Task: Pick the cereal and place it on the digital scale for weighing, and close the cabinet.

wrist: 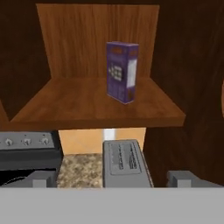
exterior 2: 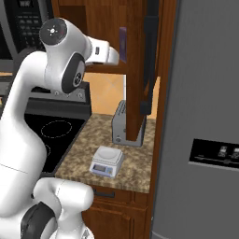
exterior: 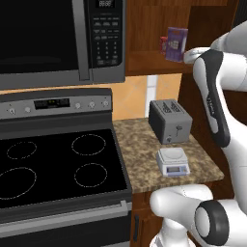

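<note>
The cereal [wrist: 122, 71], a small purple box, stands upright near the middle of the cabinet [wrist: 96, 103] shelf; it also shows as the purple box [exterior: 176, 43] and as a thin purple edge [exterior 2: 123, 44]. My gripper [wrist: 113, 180] hangs open in front of the shelf edge, short of the box, with nothing between its fingertips [wrist: 43, 179]. The cabinet door [exterior 2: 140, 70] with its black bar handle [exterior 2: 150, 51] stands swung open toward me. Below, the digital scale [exterior: 171, 160] [exterior 2: 107, 161] sits on the speckled counter in front of the toaster.
A grey two-slot toaster [exterior: 169, 120] [wrist: 124, 164] stands under the shelf. A black microwave [exterior: 58, 38] hangs over the stove [exterior: 58, 164] on the left. A grey fridge [exterior 2: 205, 116] walls off the right side beside the open door.
</note>
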Motion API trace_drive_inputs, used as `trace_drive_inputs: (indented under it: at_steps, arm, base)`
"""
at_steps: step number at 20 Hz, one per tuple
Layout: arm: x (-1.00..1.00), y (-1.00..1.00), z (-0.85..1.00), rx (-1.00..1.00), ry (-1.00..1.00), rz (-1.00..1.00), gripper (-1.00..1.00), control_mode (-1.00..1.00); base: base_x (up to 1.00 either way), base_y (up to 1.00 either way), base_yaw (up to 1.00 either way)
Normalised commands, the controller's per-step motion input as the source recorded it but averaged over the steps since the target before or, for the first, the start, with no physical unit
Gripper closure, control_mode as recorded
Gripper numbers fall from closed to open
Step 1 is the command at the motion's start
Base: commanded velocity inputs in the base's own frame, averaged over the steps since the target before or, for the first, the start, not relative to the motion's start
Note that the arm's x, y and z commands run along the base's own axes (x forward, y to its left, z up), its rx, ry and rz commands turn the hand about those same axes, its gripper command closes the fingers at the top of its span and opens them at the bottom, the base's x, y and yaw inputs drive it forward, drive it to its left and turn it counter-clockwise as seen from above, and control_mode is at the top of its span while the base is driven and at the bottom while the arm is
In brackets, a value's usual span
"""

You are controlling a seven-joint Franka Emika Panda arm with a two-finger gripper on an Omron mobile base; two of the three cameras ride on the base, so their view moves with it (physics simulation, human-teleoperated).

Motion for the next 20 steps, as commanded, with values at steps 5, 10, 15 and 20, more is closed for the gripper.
trace_drive_inputs:
  at_steps: [5,10,15,20]
  arm:
    - [0.41,-0.07,-0.04,-0.02,-0.12,0.0,-1.0,-1.0]
    - [0.44,-0.13,0.0,0.0,0.0,0.0,-1.0,-1.0]
    - [0.44,-0.14,0.0,0.0,0.0,0.0,-1.0,-1.0]
    - [0.2,-0.25,0.0,0.03,0.01,0.0,-1.0,-1.0]
  base:
    - [0.0,0.0,0.0]
    - [0.0,0.0,0.0]
    - [0.0,0.0,0.0]
    - [0.0,0.0,0.0]
